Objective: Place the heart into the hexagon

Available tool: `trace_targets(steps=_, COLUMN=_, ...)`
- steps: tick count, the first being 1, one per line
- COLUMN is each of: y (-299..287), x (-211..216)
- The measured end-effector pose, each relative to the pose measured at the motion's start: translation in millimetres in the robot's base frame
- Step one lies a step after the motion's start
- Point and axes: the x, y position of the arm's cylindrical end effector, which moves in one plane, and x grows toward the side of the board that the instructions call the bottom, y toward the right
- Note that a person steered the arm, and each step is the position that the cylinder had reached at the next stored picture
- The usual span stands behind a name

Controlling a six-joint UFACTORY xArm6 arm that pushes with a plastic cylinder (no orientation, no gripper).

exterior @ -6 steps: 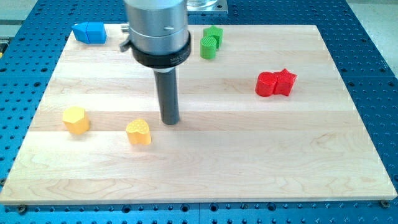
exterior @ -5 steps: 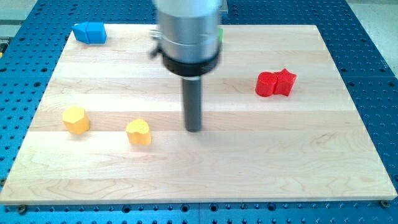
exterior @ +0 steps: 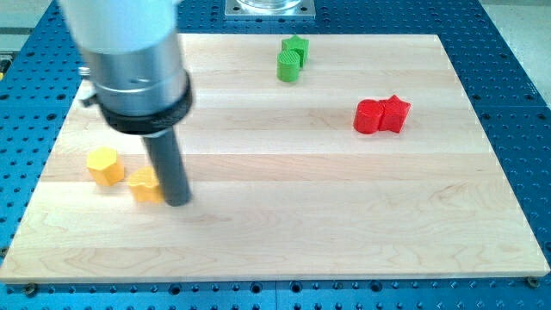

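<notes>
**Camera view: heart nearly at the hexagon**

Camera view, taking the yellow hexagon (exterior: 103, 165) as landmark: the yellow heart (exterior: 144, 184) lies just to its right and slightly lower in the view, very near it, though whether the two touch cannot be told; my tip (exterior: 177, 202) stands against the heart's right side, the rod covering part of that block; there are no jaws to speak of, only a bare rod, so nothing is clasped and the heart is merely pushed.

Handling, as a judgement: the heart looks small, rigid and light, and should slide easily on the smooth wooden board (exterior: 344, 224); its lobed outline may make it turn if pressed off-centre, so contact belongs on the flank facing away from the hexagon, level with its middle; the hexagon looks just as light and may skid off if struck hard.

Other things: a green block pair (exterior: 292, 58) sits far to the hexagon's right near the board's top edge; a red block pair (exterior: 381, 115) lies farther right still; neither stands in the way; the arm's housing hides the board's upper left.
</notes>
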Motion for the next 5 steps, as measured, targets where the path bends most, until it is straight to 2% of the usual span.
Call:
trace_targets(steps=2, y=-13, x=12)
trace_targets(steps=5, y=-25, x=6)
